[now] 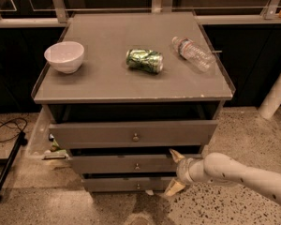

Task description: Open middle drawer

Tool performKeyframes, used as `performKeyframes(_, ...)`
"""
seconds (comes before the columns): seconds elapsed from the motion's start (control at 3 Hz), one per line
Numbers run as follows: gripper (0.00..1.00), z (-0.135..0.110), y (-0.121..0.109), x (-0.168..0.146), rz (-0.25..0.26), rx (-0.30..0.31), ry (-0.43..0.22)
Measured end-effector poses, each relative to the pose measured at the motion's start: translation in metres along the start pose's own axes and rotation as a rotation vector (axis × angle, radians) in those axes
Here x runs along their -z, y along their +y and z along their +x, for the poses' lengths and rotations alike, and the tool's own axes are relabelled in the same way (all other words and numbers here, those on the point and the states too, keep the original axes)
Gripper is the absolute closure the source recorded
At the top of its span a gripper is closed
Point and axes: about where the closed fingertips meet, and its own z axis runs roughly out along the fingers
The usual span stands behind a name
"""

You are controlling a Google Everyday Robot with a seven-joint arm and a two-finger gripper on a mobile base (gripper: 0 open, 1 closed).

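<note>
The grey cabinet has three drawers. The middle drawer [126, 164] has a low flat front with a small round knob [136, 166] at its centre; it stands slightly out, behind the top drawer's front. My gripper [174, 171] comes in from the right on a white arm, at the right end of the middle drawer's front. Its two pale fingers are spread, one [176, 155] at the drawer's upper edge, the other [173, 188] down by the bottom drawer. It holds nothing.
The top drawer [133, 133] is pulled out a little, the bottom drawer [131, 183] sits lowest. On the cabinet top stand a white bowl [64, 56], a crushed green can [144, 60] and a lying plastic bottle [193, 53]. Cables [7, 125] lie on the floor at left.
</note>
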Motion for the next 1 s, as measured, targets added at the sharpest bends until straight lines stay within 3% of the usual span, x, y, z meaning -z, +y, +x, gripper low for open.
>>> performKeyframes(1.0, 0.00, 0.009, -0.042, -0.035, 0.026, 0.041, -0.013)
